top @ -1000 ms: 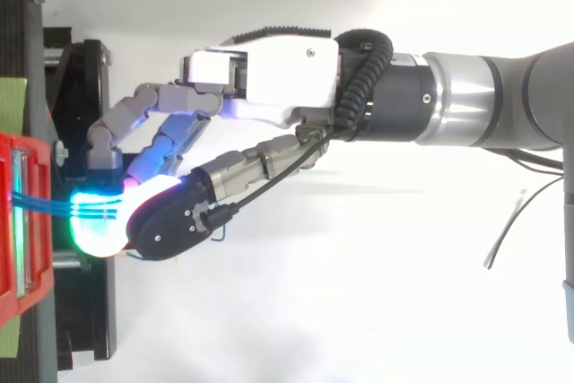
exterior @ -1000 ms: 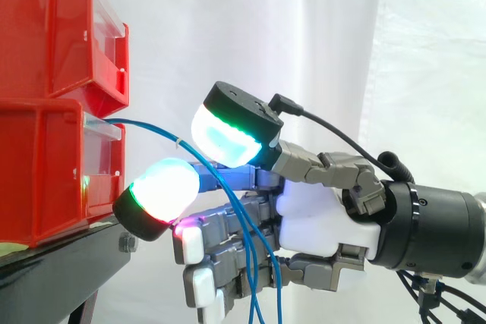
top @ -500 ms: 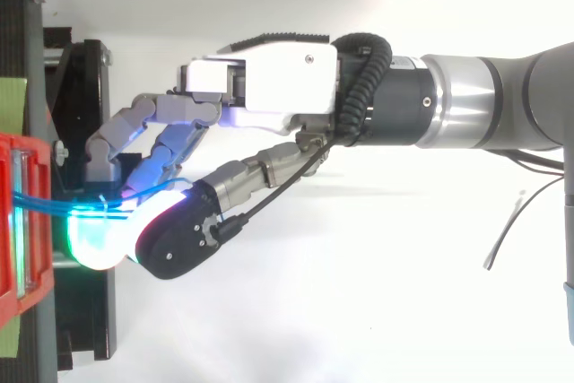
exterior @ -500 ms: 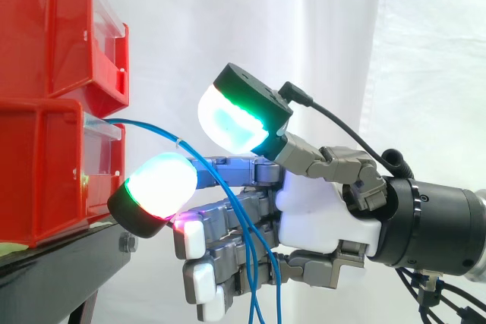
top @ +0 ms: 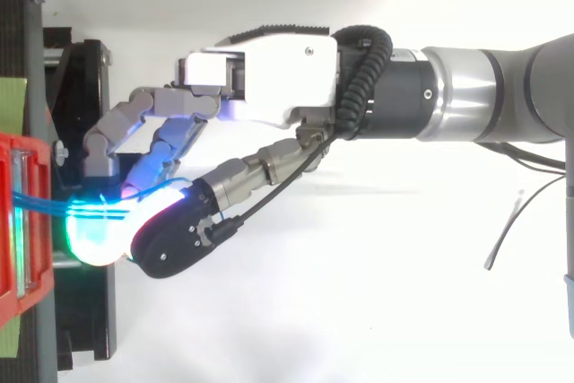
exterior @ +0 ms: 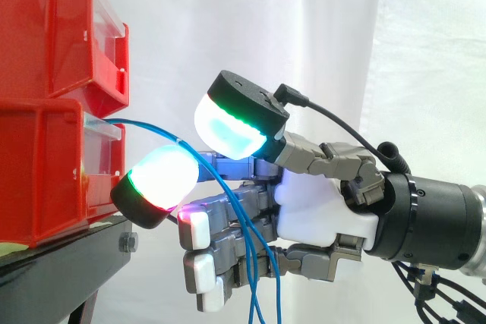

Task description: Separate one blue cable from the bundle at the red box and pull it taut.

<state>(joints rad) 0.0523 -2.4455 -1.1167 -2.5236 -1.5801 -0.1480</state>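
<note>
Side view
- red bins (exterior: 53, 51): two stacked at the left on a black stand (exterior: 61, 263), with a white curtain (exterior: 342, 36) behind.
- blue cables (exterior: 152, 127): they leave the front of the lower bin (exterior: 45, 176), arch right and downward, then hang across the hand to the bottom edge, slack.
- hand (exterior: 326, 214): it reaches in level from the right, near the lower bin but clear of it. Whether it grips the cables or they only pass through it, I cannot tell.

Top view
- red bin (top: 22, 266): at the left edge.
- blue cables (top: 45, 207): several strands run side by side from the bin rightward to the front of the hand.
- hand (top: 278, 78): stretched leftward over the black stand (top: 90, 329).
</note>
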